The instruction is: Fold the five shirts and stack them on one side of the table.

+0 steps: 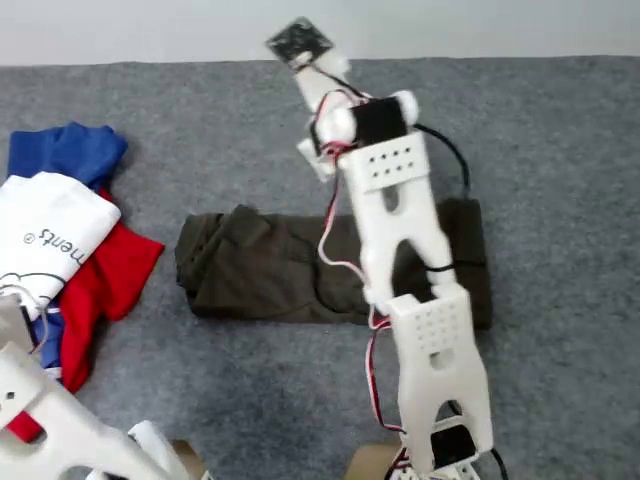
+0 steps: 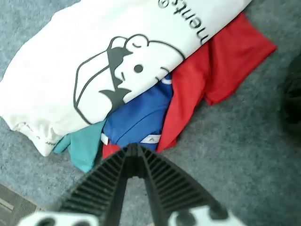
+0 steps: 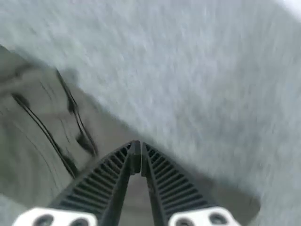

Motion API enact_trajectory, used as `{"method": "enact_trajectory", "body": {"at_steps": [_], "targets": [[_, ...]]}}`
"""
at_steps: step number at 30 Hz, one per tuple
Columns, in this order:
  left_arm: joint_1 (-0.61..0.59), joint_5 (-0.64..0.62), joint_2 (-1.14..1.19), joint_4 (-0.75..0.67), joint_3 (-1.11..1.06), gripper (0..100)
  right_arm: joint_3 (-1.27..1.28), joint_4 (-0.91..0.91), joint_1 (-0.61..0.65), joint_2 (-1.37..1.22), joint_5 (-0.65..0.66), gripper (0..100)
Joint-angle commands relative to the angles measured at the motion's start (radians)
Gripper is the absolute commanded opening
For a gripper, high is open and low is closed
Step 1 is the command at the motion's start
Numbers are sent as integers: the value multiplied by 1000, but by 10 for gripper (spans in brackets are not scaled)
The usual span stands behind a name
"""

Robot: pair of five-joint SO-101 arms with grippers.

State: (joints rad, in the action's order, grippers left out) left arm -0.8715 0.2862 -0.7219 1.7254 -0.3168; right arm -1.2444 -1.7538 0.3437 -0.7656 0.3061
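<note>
A dark olive shirt [image 1: 300, 265] lies folded into a long band in the middle of the grey table. At the left edge sits a loose pile: a white printed shirt [image 1: 50, 235] [image 2: 103, 61] on top, over a blue shirt [image 1: 70, 150] [image 2: 136, 117], a red shirt [image 1: 110, 275] [image 2: 211, 70] and a teal shirt [image 2: 82, 148]. My left gripper [image 2: 134, 149] is shut and empty, well above the near edge of that pile. My right gripper [image 1: 300, 42] [image 3: 135, 147] is shut and empty, held over the table, near the olive shirt's far edge.
The right arm [image 1: 400, 230] stretches from the front edge across the olive shirt's right end. The left arm's white body [image 1: 50, 425] sits at the front left corner. Bare grey carpet [image 1: 560, 150] covers the right side and the far strip.
</note>
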Motion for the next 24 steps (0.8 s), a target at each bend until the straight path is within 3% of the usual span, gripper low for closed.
{"method": "enact_trajectory", "body": {"at_steps": [1,9,13,17,24], "targets": [[66,-41,-20,26,36,4,143,-42,-94,119,-28,15],[290,-130,-17,26,31,4,428,-44,-228,275,-129,20],[384,-147,-11,26,30,4,595,-42,-272,346,-180,130],[413,-144,-11,11,28,4,698,-36,-321,355,-206,205],[408,-83,-11,-46,-81,4,749,27,-390,257,-238,211]]}}
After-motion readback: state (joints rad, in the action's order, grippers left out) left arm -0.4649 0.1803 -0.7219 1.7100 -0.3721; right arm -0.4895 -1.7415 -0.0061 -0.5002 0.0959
